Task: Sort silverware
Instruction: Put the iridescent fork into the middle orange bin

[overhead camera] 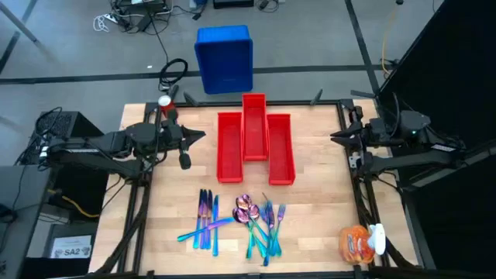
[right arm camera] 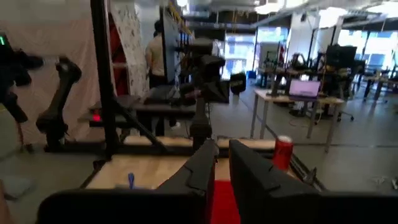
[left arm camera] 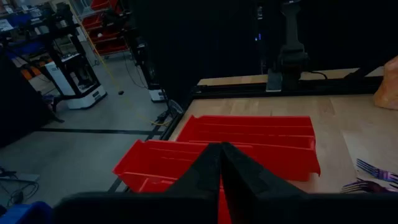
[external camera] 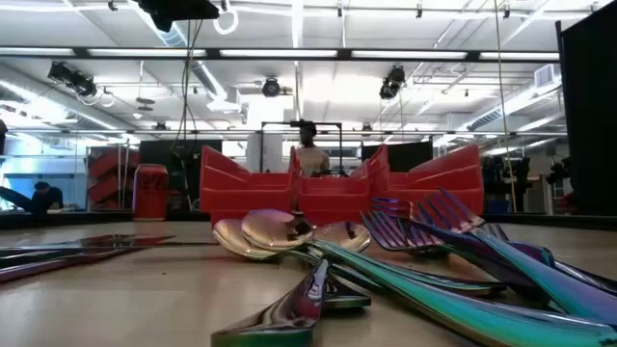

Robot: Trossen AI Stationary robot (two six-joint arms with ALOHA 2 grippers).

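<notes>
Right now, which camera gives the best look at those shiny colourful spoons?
The low view: the spoons lie close to the lens, bowls facing it, in front of the red bins. The high view shows them small, in the heap between knives and forks. The left wrist view catches only fork tips; the right wrist view shows none.

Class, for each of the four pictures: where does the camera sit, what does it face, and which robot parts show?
High: overhead, facing down on both arms, red bins and silverware.
Low: at tabletop height, silverware close, bins behind; part of the left gripper at the top.
Left wrist: its shut pincer over bins.
Right wrist: its pincer, slightly open, facing the room.
Shared: the bins.
</notes>
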